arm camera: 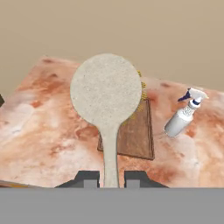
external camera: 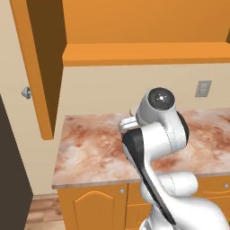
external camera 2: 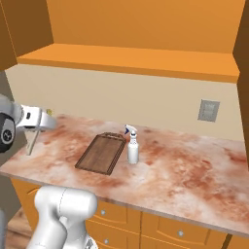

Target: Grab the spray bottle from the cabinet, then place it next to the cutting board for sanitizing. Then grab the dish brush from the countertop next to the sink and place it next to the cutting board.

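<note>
From the left base view my own arm blocks most of what matters; past it I see the marbled tabletop [external camera: 90, 148] and the orange cabinet [external camera: 143, 49] above.

From the right base view the spray bottle [external camera 2: 133, 150] stands upright just beside the right edge of the cutting board [external camera 2: 100, 153], so I judge that half done. At far left the pincer [external camera 2: 39, 125] holds the dish brush [external camera 2: 32, 142] hanging over the tabletop's left end, well apart from the board.

In the hand view the pincer is clamped on the brush's thin handle [arm camera: 110, 153] partway along, the round pale head [arm camera: 106, 92] out ahead over the board. I'd judge the brush light and stiff, but the slim smooth handle could swivel between the pads, so this hold on the shaft suits it only with a gentle carry and set-down.
</note>
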You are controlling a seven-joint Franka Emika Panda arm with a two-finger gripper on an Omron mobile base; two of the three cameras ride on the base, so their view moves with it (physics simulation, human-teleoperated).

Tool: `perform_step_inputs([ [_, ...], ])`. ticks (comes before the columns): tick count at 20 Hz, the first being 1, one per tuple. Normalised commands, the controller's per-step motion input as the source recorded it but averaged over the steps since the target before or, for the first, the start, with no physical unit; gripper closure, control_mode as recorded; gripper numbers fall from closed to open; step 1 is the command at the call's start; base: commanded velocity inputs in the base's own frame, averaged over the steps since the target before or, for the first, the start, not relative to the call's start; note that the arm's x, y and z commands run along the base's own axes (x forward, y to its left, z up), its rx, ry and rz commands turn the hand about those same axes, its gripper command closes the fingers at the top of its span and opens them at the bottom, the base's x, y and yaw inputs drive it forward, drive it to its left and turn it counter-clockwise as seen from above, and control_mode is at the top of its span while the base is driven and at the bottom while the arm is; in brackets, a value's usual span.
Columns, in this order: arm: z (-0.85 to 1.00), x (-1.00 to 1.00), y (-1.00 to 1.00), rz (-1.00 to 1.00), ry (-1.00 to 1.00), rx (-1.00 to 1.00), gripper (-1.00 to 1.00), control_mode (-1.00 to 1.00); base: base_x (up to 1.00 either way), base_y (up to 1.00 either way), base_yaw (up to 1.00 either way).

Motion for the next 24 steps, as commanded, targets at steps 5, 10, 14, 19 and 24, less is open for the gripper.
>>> perform_step_inputs([
  [5, -0.61, 0.66, 0.04, 0.00, 0.18, 0.01, 1.00, -1.00, 0.00, 0.00, 0.00],
  [10, -0.62, 0.62, 0.00, 0.00, 0.15, 0.02, 1.00, -1.00, 0.00, 0.00, 0.00],
  [14, -0.66, 0.63, 0.04, 0.00, 0.12, 0.03, 1.00, -1.00, 0.00, 0.00, 0.00],
  [19, -0.64, 0.63, 0.16, 0.00, 0.09, 0.03, 1.00, -1.00, 0.00, 0.00, 0.00],
  [24, -0.60, 0.63, 0.22, 0.00, 0.07, 0.02, 1.00, -1.00, 0.00, 0.00, 0.00],
])
